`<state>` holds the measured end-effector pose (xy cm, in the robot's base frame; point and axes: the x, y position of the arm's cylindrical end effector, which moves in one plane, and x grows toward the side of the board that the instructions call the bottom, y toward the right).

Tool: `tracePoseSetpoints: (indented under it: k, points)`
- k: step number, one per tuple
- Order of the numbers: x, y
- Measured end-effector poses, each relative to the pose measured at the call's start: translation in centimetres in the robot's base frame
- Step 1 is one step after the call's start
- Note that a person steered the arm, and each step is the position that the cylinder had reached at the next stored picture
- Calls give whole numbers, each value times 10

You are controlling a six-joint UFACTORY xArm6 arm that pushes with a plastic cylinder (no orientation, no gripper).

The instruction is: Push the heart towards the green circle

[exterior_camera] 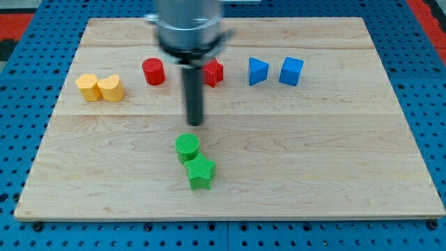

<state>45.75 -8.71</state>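
Note:
The yellow heart (111, 88) sits at the view's left on the wooden board (334, 153), touching a yellow hexagon-like block (88, 86) on its left. The green circle (187, 146) lies near the board's middle, lower down, with a green star (201, 172) touching it at its lower right. My tip (196, 123) is just above the green circle, slightly to its right, and well to the right of the heart. The rod hangs from the grey arm end at the view's top.
A red circle (153, 71) and a red star-like block (213, 72) lie in the upper middle, on either side of the rod. A blue triangle-like block (258, 71) and a blue cube (291, 71) lie at the upper right.

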Motion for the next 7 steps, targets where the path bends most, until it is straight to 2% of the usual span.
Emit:
tracePoseSetpoints:
  k: [1,2,3,5,6,7]
  points:
    - [-17,-113]
    - [-54,-194]
    - [-73,-217]
    - [-97,-173]
    - [-68,-147]
    - [-75,-142]
